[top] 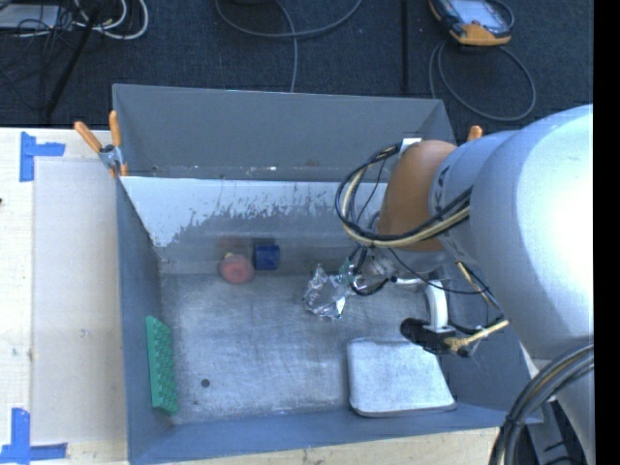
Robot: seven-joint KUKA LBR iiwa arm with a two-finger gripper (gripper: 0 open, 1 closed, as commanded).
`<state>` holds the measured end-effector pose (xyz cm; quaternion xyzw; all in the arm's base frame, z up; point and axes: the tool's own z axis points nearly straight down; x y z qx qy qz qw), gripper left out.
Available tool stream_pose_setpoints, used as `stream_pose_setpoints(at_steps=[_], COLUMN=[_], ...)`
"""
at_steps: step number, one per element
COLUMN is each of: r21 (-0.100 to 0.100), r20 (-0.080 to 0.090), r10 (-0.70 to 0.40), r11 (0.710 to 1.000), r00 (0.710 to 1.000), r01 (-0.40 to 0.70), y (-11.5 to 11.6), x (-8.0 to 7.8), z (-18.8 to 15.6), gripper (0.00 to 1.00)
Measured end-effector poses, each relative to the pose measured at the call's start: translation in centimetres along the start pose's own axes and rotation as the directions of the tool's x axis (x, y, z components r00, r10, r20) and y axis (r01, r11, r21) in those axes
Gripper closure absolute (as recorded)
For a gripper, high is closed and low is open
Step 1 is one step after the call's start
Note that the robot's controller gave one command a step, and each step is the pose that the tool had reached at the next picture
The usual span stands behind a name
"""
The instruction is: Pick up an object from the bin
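My gripper (325, 296) is low over the bin floor, right of the middle. A blue cube (265, 255) lies to its left near the back wall. Touching the cube's left side is a pink round thing (235, 267). A flat pale grey square pad (397, 376) lies in the front right corner, just below and right of the gripper. A crumpled, shiny clear thing shows at the gripper's fingers.
A green studded strip (161, 364) leans along the bin's left wall near the front. A tiny dark speck (205, 384) sits on the floor close to it. The arm, with its orange cover and looped cables, hangs over the bin's right side.
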<state>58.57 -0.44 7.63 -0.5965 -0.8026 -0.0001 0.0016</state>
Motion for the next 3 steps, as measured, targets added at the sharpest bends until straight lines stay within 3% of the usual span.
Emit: stream_pose_setpoints(at_steps=[1,3], r21=[-0.007,-0.003], r20=[0.000,0.003], r10=[-0.003,-0.015], r11=[1.000,1.000], r00=[1.000,1.000], r01=[0.003,0.015], y=[0.3,0.3], x=[0.1,0.0], z=[-0.2,-9.1], gripper=[1.00,1.00])
